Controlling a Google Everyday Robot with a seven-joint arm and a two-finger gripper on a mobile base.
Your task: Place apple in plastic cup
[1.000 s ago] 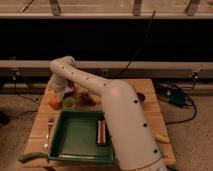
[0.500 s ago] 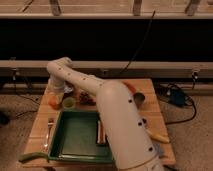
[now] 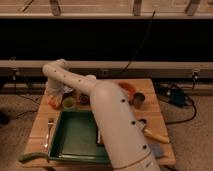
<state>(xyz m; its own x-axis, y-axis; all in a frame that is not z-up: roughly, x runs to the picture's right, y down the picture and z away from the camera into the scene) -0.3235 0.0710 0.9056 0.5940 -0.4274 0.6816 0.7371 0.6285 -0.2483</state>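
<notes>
**A:** What is shown in the camera view?

**B:** A white robot arm [image 3: 107, 115] is seen stretched across a wooden table [image 3: 157, 112] towards its far left corner. The gripper [image 3: 56, 93] is held low there, directly above a small round orange-red apple [image 3: 52, 104].

**A:** Is the apple grasped?

**B:** That cannot be told. The gripper is seen close over the fruit, but whether it is released or clenched is not shown. The apple is found on the table, just beside a small, low yellow-green plastic cup [image 3: 69, 102]. Both are placed beyond the far edge of a green rectangular tray [image 3: 75, 140]. A dark grey metal cup [image 3: 137, 98] is set well apart, past the arm.

**A:** Which step is judged to be in hand?

**B:** The grasp, it is judged, since the apple is not yet in the plastic cup. Next, a secure hold is called for. The apple must then be lifted above the rim, carried the short way sideways and centred with care, as the opening is hardly wider than the fruit.
</notes>
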